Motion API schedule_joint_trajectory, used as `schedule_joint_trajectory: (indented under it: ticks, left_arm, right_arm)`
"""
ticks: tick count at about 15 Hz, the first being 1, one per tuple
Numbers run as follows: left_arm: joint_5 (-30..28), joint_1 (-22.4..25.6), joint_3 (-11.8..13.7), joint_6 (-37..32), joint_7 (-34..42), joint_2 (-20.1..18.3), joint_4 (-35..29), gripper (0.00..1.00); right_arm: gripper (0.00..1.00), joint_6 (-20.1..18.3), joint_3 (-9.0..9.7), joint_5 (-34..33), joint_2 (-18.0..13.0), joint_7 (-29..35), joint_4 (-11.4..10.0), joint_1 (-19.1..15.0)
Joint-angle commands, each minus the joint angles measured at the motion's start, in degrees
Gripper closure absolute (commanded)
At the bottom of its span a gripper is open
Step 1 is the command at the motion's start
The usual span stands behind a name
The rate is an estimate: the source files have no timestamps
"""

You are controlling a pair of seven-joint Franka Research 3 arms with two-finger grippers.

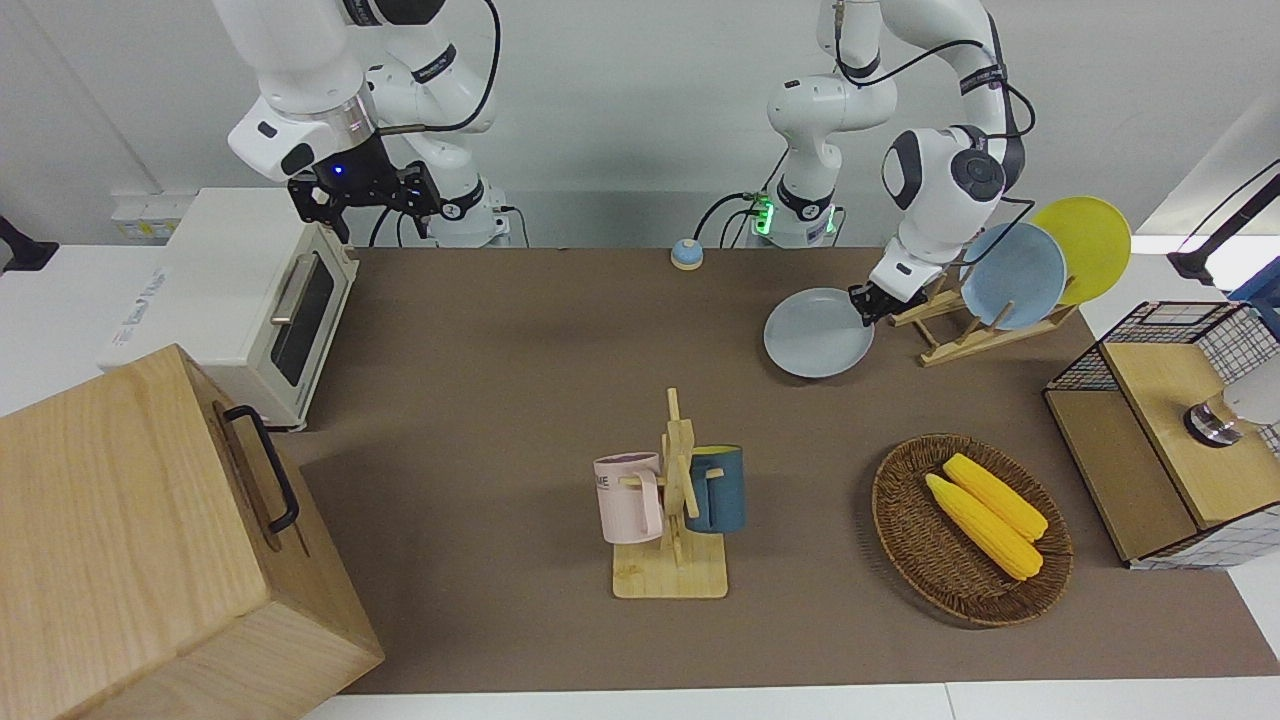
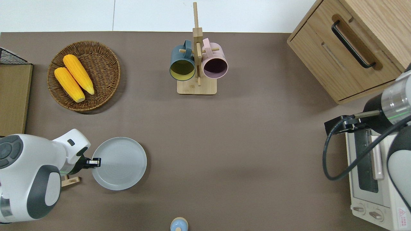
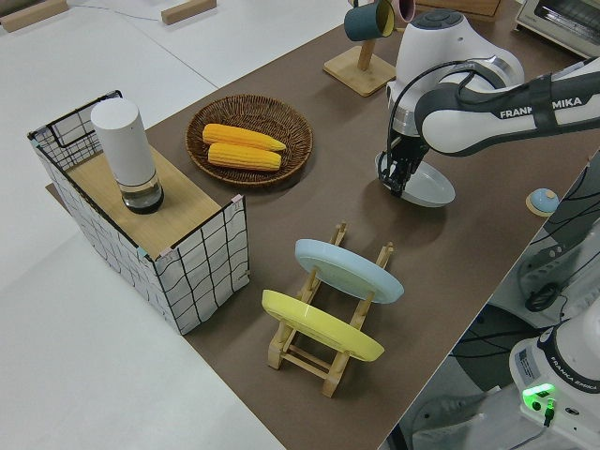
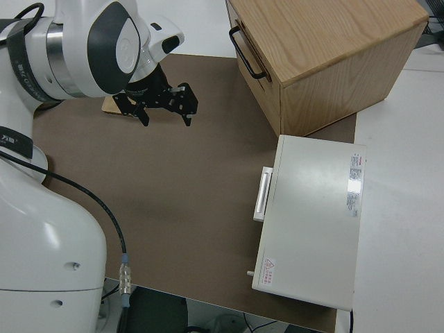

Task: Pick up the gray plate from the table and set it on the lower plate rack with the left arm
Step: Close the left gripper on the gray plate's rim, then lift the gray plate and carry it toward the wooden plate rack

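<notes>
The left end effector (image 2: 95, 163) was clenched on the rim of the gray plate (image 2: 122, 163), which was held above the counter (image 2: 244, 144) with the lower plate rack (image 1: 960, 340) just beside it, likely for a short transfer. The right arm was parked.

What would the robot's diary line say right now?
left gripper: at rim of gray plate | plate: above table | right arm: parked
</notes>
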Motion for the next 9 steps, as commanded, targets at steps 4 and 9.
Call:
schedule_joint_trajectory:
  ticks: [4,9]
  left_arm:
    - [-0.19,-0.79,0.19,-19.8,-0.39,-1.82,14.42,1.0]
    - [-0.19,-0.7,0.37,-26.06,-0.3,-1.74,19.98,1.0]
  right_arm:
    - [0.017,-0.62,1.21,-0.37,-0.2,0.68,0.33,-1.32]
    - [0.017,-0.62,1.21,-0.37,-0.12,0.68,0.41,-1.32]
